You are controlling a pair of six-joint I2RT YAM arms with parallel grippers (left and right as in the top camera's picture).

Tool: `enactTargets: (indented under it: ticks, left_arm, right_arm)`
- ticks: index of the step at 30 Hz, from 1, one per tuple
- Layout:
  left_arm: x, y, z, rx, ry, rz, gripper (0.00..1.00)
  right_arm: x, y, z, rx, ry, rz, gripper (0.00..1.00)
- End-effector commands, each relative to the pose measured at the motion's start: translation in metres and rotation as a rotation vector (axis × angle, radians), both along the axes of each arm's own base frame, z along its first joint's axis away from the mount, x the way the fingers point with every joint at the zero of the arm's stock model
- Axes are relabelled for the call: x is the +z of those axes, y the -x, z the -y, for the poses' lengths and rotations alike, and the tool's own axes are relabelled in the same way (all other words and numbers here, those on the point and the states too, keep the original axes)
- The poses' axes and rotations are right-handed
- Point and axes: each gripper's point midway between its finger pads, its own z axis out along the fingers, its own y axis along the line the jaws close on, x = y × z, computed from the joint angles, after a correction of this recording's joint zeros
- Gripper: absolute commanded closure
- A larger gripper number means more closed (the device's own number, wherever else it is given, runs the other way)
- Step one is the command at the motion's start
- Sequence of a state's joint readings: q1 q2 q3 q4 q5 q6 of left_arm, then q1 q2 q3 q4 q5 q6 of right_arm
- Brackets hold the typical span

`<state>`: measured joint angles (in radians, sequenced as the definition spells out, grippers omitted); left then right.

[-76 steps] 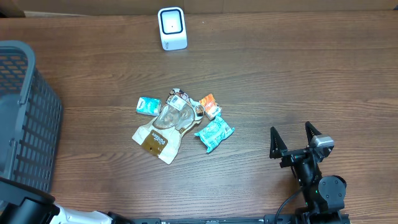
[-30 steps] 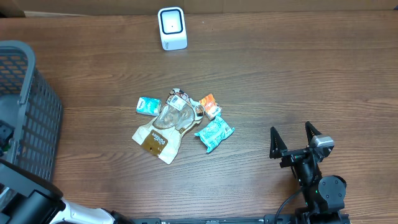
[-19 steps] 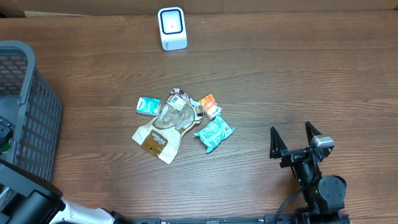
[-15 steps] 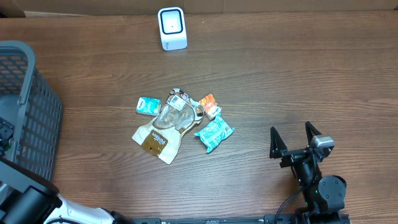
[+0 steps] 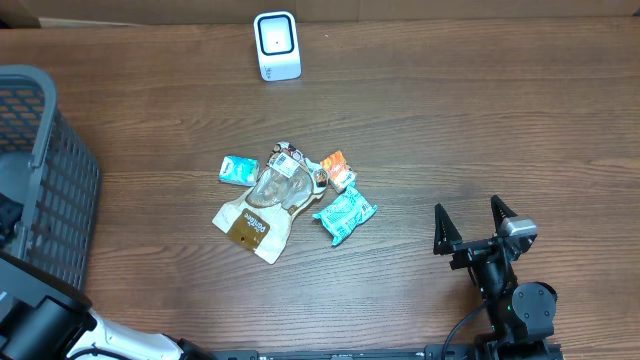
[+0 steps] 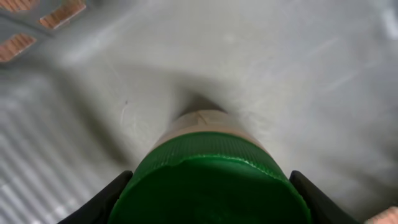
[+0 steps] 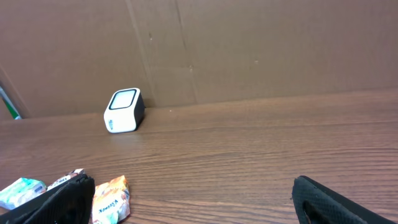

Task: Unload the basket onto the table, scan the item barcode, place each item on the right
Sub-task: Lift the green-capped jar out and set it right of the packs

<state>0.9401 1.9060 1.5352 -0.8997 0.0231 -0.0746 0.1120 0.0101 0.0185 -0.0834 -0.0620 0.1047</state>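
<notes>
Green-capped bottle (image 6: 205, 158) pinched in left claw (image 6: 209, 186) down inside grey basket (image 5: 40, 150); right claw (image 5: 470, 222) spread wide, well above table (image 5: 450, 120).

The left arm (image 5: 45, 325) is reaching out at the lower left edge, and the left gripper (image 6: 208, 196) is pressing its fingers (image 6: 102, 202) against both sides of a green cap (image 6: 208, 168). The right gripper (image 5: 468, 212) is held well up, its jaws standing wide apart and holding nothing.

The right arm (image 5: 497, 278) is black, with a round joint housing (image 5: 535, 305), a grey block (image 5: 518, 228) at the wrist and a thin black cable (image 5: 461, 329). The right gripper (image 5: 466, 206) has 2 tapered black fingers. The left arm (image 5: 40, 325), mostly cropped, looks black with 1 white section.
</notes>
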Motion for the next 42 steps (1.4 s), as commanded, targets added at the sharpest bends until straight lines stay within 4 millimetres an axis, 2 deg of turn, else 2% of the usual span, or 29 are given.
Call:
enactTargets:
  ticks: [1, 3, 5, 6, 10, 11, 13, 14, 16, 19, 23, 24, 31, 35, 37, 38, 39, 42]
  left_arm:
    - [0.051, -0.028, -0.011, -0.02, -0.034, 0.135, 0.6]
    - [0.076, -0.037, -0.012, -0.034, -0.044, 0.182, 0.6]
    - [0.113, -0.048, -0.011, -0.058, -0.071, 0.234, 0.6]
    - [0.122, -0.05, -0.01, -0.063, -0.078, 0.246, 0.6]
    - [0.202, -0.072, 0.008, -0.098, -0.125, 0.389, 0.62]
    - [0.23, -0.083, 0.022, -0.14, -0.128, 0.461, 0.62]
    - [0.268, -0.098, 0.051, -0.224, -0.129, 0.565, 0.64]
    - [0.281, -0.103, 0.062, -0.258, -0.13, 0.598, 0.64]
    - [0.316, -0.119, 0.102, -0.377, -0.123, 0.702, 0.64]
    - [0.346, -0.134, 0.162, -0.532, -0.095, 0.787, 0.64]
    - [0.345, -0.147, 0.235, -0.711, -0.029, 0.776, 0.64]
    - [0.337, -0.152, 0.267, -0.801, -0.003, 0.745, 0.63]
    - [0.298, -0.165, 0.367, -1.046, -0.046, 0.57, 0.62]
    - [0.269, -0.162, 0.431, -1.2, -0.049, 0.479, 0.62]
    - [0.254, -0.16, 0.454, -1.251, -0.037, 0.438, 0.63]
    - [0.239, -0.158, 0.474, -1.298, -0.018, 0.404, 0.63]
    - [0.234, -0.157, 0.482, -1.315, -0.009, 0.393, 0.63]
    - [0.197, -0.152, 0.527, -1.416, 0.038, 0.329, 0.63]
  right_arm:
    - [-0.003, -0.001, 0.002, -0.012, -0.007, -0.001, 0.0]
    - [-0.003, -0.001, 0.002, -0.012, -0.007, -0.001, 0.0]
    - [-0.003, -0.001, 0.002, -0.012, -0.007, -0.001, 0.0]
    - [-0.003, -0.001, 0.002, -0.012, -0.007, -0.001, 0.0]
    - [-0.003, -0.001, 0.002, -0.012, -0.007, -0.001, 0.0]
    - [-0.003, -0.001, 0.002, -0.012, -0.007, -0.002, 0.0]
    - [-0.003, -0.001, 0.002, -0.012, -0.007, -0.001, 0.0]
    - [-0.003, -0.001, 0.002, -0.012, -0.007, -0.002, 0.0]
    - [-0.003, -0.001, 0.002, -0.012, -0.007, -0.001, 0.0]
    - [-0.003, -0.001, 0.002, -0.012, -0.007, -0.001, 0.0]
    - [-0.003, -0.001, 0.002, -0.012, -0.007, -0.002, 0.0]
    - [-0.003, -0.001, 0.002, -0.012, -0.007, -0.001, 0.0]
    - [-0.003, -0.001, 0.002, -0.012, -0.007, -0.001, 0.0]
    - [-0.003, -0.001, 0.002, -0.012, -0.007, -0.001, 0.0]
    - [-0.003, -0.001, 0.002, -0.012, -0.007, -0.001, 0.0]
    - [-0.003, -0.001, 0.002, -0.012, -0.007, -0.001, 0.0]
    - [-0.003, -0.001, 0.002, -0.012, -0.007, -0.001, 0.0]
    - [-0.003, -0.001, 0.002, -0.012, -0.007, -0.002, 0.0]
